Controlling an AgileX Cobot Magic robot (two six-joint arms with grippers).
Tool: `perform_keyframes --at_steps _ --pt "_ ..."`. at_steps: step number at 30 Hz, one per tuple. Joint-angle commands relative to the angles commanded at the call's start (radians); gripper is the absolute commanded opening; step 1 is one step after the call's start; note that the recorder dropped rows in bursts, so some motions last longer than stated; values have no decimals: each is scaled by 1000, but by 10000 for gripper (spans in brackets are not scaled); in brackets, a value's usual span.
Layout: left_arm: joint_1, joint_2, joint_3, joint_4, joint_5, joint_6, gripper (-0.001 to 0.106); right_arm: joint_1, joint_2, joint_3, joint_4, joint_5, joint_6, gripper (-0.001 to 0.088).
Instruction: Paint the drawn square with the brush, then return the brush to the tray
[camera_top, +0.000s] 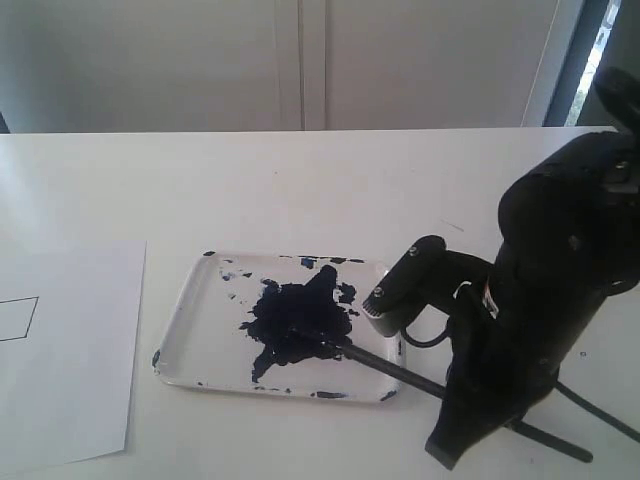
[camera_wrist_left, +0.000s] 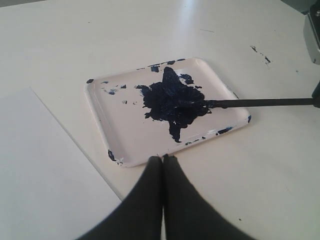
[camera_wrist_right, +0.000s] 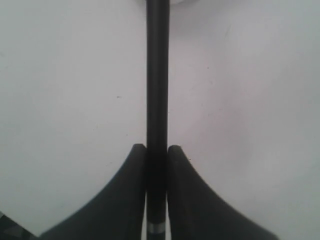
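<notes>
**Loaded brush, gripped far from its tip: hazards**

Right gripper (camera_wrist_right: 157, 147): clamped on the shaft of the brush (camera_top: 385, 365), far from the tip.
Left gripper (camera_wrist_left: 162, 159): jaws pressed together, empty, well away from the tray (camera_wrist_left: 125, 135).
Brush tip: lies in the paint blot (camera_top: 295, 320) on the tray.
Drawn square (camera_top: 15, 320): unpainted, on the paper sheet (camera_top: 70, 350), well apart from the tray.
Likely faults: an overloaded tip drips on the table (camera_top: 300, 190) or the paper during the carry; the shaft pivots in the pinch; strokes cross the thin outline.
</notes>
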Motion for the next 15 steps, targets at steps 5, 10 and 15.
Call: perform_keyframes --at_steps 5,10,15 --pt "0 0 0 0 0 0 0 0 39 0 -31 -5 24 0" --pt "0 0 0 0 0 0 0 0 50 0 20 -7 24 0" --pt "0 0 0 0 0 0 0 0 50 0 99 5 -24 0"
